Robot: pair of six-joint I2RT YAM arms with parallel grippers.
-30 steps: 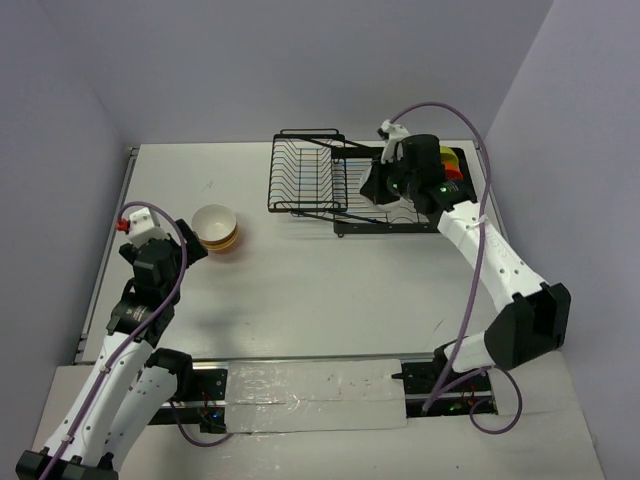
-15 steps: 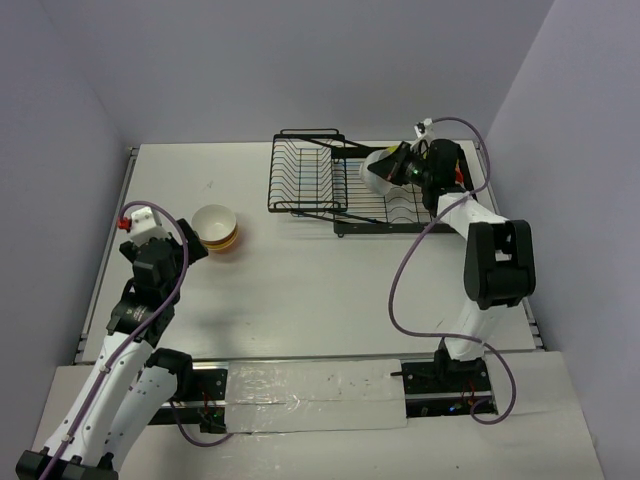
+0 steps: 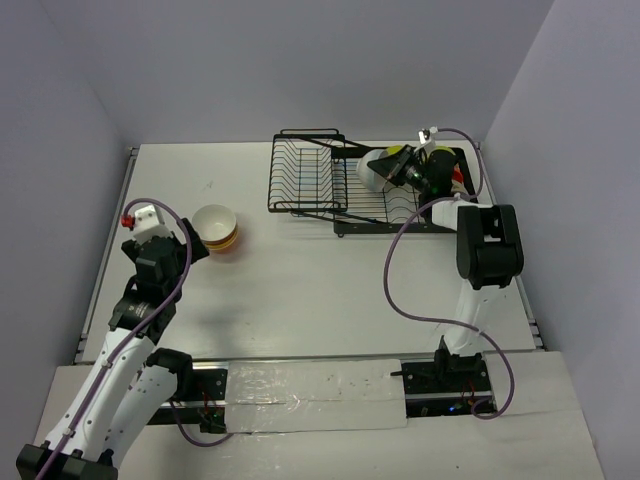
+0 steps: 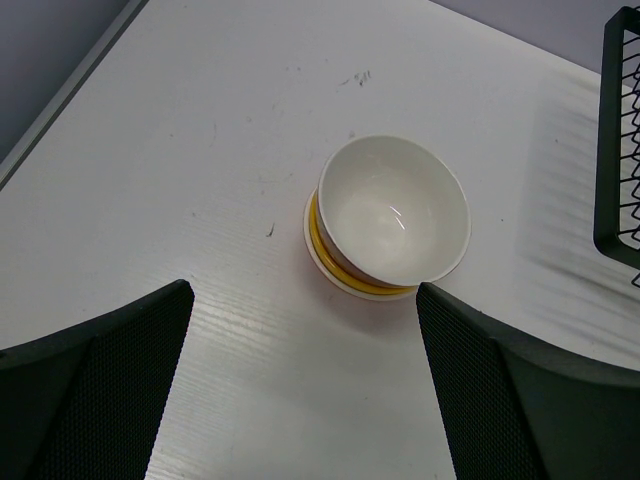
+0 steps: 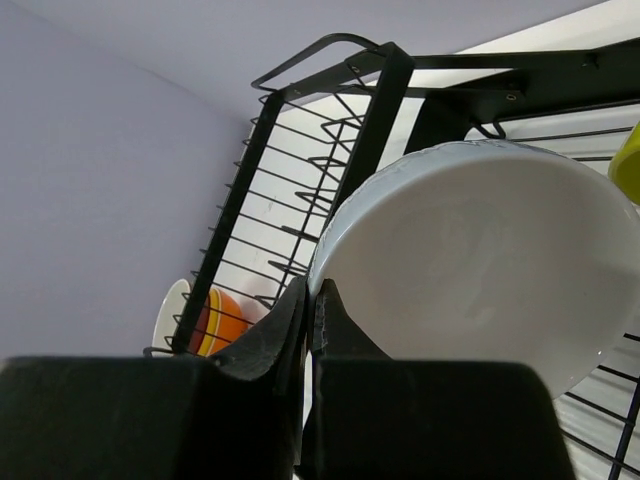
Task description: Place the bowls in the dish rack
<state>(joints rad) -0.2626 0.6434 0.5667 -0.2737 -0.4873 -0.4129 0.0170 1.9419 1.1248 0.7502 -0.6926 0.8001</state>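
Right fingers [image 5: 265, 345] clamped shut on the rim of a white bowl [image 5: 480, 260]; bowl tipped on edge over the low pronged tray of the dish rack [image 3: 310, 180], close against the rack's taller ribbed section; cannot tell whether it touches the prongs; sliver of a lime-green bowl [image 5: 628, 160] just beside it, at the rack's right end. Stack of bowls [image 4: 392, 215] upright on the tabletop [image 3: 300, 290], well left of the rack; top one white inside, yellow and orange rims beneath. Left fingers [image 4: 100, 390] spread wide, holding nothing, on the side of the stack away from the rack, one tip near its rim.
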